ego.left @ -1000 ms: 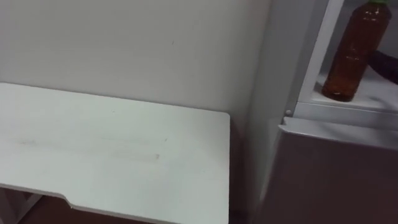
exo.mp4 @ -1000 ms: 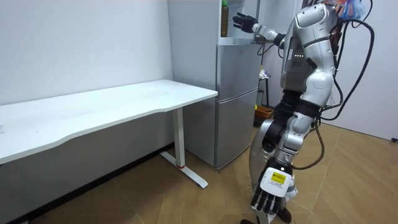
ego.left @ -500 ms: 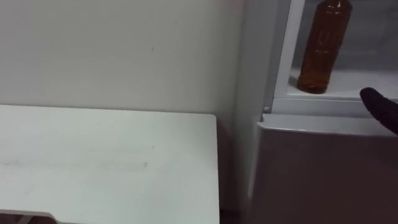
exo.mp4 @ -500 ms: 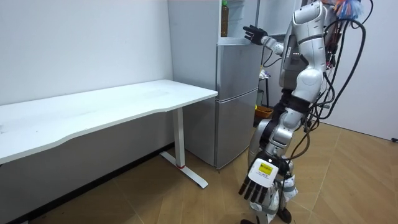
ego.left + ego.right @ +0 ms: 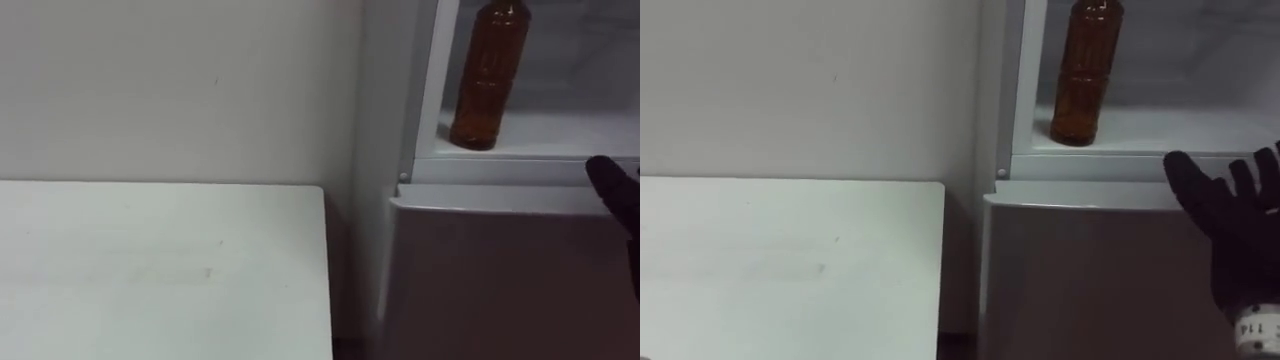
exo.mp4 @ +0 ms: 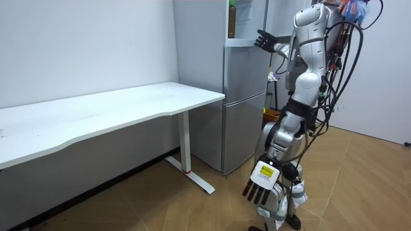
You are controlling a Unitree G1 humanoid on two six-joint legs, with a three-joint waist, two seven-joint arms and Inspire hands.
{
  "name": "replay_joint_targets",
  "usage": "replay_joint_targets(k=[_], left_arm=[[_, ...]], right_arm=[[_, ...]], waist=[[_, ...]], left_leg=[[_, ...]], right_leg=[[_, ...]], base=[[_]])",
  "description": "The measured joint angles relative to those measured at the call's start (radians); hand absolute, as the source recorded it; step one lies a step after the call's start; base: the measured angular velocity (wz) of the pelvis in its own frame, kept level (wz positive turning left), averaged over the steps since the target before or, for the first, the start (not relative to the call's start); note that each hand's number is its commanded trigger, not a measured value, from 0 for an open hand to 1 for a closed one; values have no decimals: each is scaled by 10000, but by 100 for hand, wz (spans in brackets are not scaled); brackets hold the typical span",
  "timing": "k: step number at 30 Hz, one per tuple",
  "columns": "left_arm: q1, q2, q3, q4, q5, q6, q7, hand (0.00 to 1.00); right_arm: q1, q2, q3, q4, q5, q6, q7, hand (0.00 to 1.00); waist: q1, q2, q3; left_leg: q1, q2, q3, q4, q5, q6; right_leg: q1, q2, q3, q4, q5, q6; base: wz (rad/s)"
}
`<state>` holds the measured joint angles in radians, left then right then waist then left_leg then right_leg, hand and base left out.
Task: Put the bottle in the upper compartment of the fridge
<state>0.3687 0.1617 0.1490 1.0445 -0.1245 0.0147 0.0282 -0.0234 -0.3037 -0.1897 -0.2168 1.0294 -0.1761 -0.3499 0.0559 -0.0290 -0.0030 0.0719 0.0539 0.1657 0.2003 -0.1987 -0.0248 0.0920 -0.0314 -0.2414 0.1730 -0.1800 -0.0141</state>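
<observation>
Standing upright on the fridge shelf (image 5: pixel 1180 128), the bottle (image 5: pixel 1082 75) is apart from the right hand (image 5: pixel 1235 230), whose spread fingers (image 5: pixel 1188 180) hover nearer, rightward; the left hand (image 6: pixel 260 190) hangs relaxed.

No text is legible; the white tag (image 5: pixel 1257 328) on the right robot hand (image 5: pixel 1225 215) shows unreadable marks.
</observation>
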Motion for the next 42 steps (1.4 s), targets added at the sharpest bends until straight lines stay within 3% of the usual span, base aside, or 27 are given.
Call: replay_joint_targets(k=[3,8,12,17,24,34,36,42], left_arm=[[-53,-68,-344,97,1,-2,-6,0],[-51,-226,-514,-49,6,-21,-23,0],[-64,-236,-537,-25,-29,-154,-131,0],[-114,-237,-568,-20,-44,-207,-212,0],[-263,-235,-568,248,-36,-211,-192,0],[-279,-235,-562,201,-32,-251,-177,0],[-332,-219,-563,361,-68,-414,-108,0],[-739,-212,-538,582,-251,-456,-88,0]], right_arm=[[364,277,85,43,240,-111,473,0],[1379,365,495,603,527,45,1672,0],[2020,858,590,1331,2529,196,3010,0],[2419,1186,604,2281,3912,258,4198,0],[2519,1203,607,3495,4132,397,5286,0],[2896,1487,623,5736,3964,458,5837,0],[2901,1485,716,6850,3733,459,6029,0],[3064,1565,777,9375,3382,533,6002,0]], waist=[[37,153,87],[-42,332,17],[-209,440,-23],[-241,424,-40],[-291,447,-59],[-471,424,-68],[-519,359,-71],[-555,296,-54]], left_leg=[[212,21,222,-112,-31,-11],[-16,23,405,-99,-55,-1],[-184,36,466,9,-65,14],[-229,30,516,52,-76,28],[13,34,523,-28,-106,30],[-49,31,511,-20,-110,33],[-30,30,517,-28,-110,32],[82,17,500,-82,-114,33]], right_leg=[[65,46,226,-27,-6,9],[-350,44,466,154,-21,23],[-494,1,452,145,-11,30],[-539,-3,466,137,-13,35],[-346,43,496,138,-29,48],[-417,36,469,136,-21,40],[-400,35,459,126,-22,41],[-350,20,525,154,-51,56]], base=[[-19],[-13],[-4],[-2],[0],[0],[0],[-2]])
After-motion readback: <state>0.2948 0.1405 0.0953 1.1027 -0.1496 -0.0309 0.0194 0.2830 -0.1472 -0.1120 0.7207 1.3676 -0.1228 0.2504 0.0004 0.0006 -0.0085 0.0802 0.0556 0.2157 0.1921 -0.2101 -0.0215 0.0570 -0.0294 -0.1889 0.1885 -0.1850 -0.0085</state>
